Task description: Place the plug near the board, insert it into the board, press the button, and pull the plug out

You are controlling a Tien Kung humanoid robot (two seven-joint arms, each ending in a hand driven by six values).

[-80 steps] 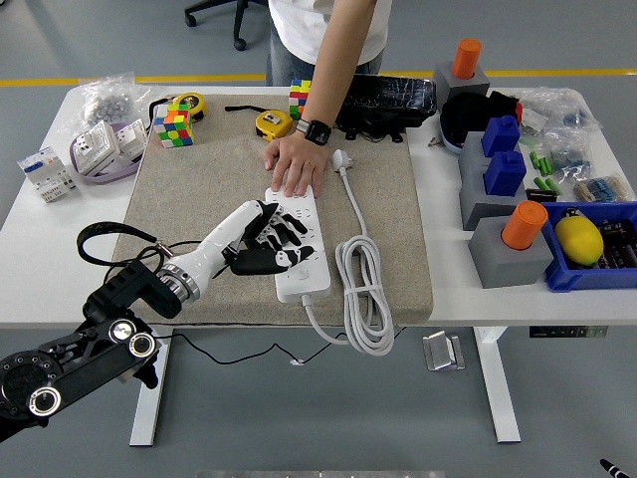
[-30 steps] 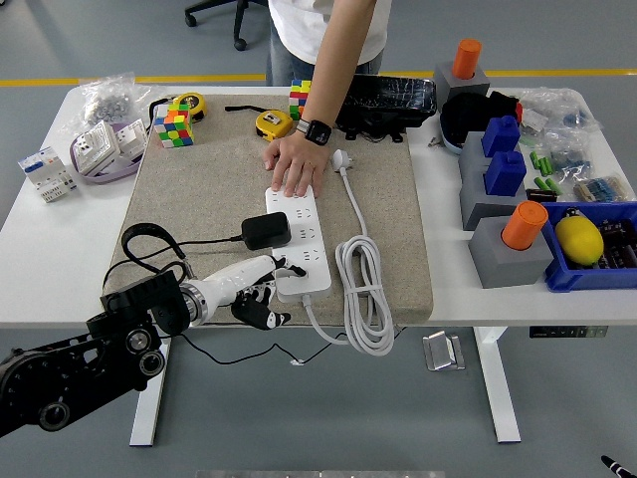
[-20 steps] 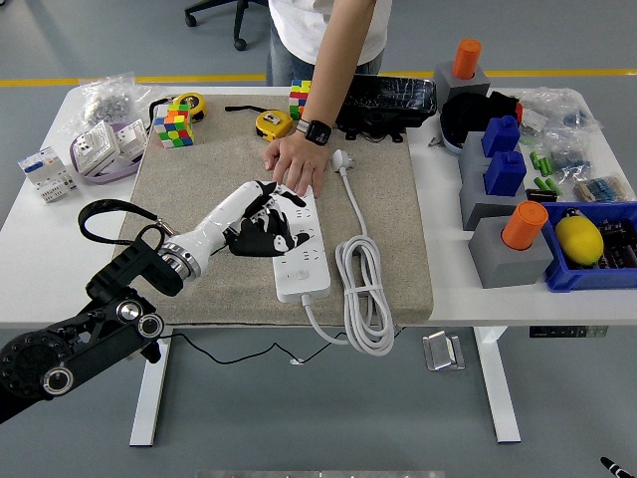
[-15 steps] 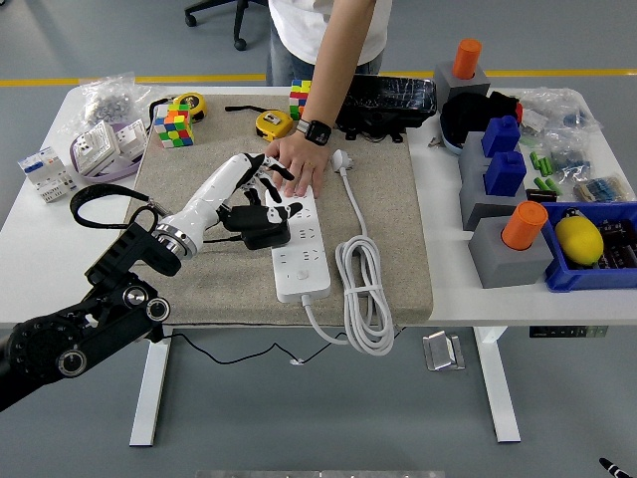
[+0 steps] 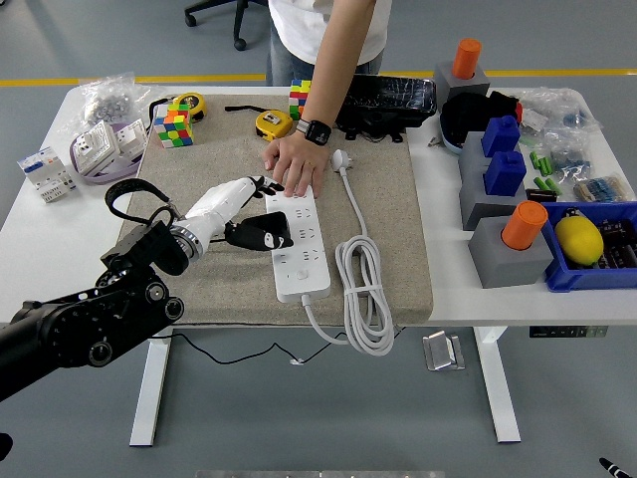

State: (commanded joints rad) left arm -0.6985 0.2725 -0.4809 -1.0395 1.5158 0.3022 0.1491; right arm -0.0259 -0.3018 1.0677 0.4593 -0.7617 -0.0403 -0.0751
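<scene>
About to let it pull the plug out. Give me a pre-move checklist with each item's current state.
1. Left hand at the black plug: ok, it reaches it from the left.
2. Firm grasp on the plug: cannot tell, finger contact is unclear.
3. Plug seated in the power strip: cannot tell, it sits at the left edge.
4. Strip steadied: ok, person's hand presses its far end.
5. Person's hand clear of the robot's fingers: not ok, they are very close.
6. Coiled white cable clear of the plug: ok, it lies to the right.

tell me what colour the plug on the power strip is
Black; the plug sits on the white power strip, clearest in the head view.
</scene>
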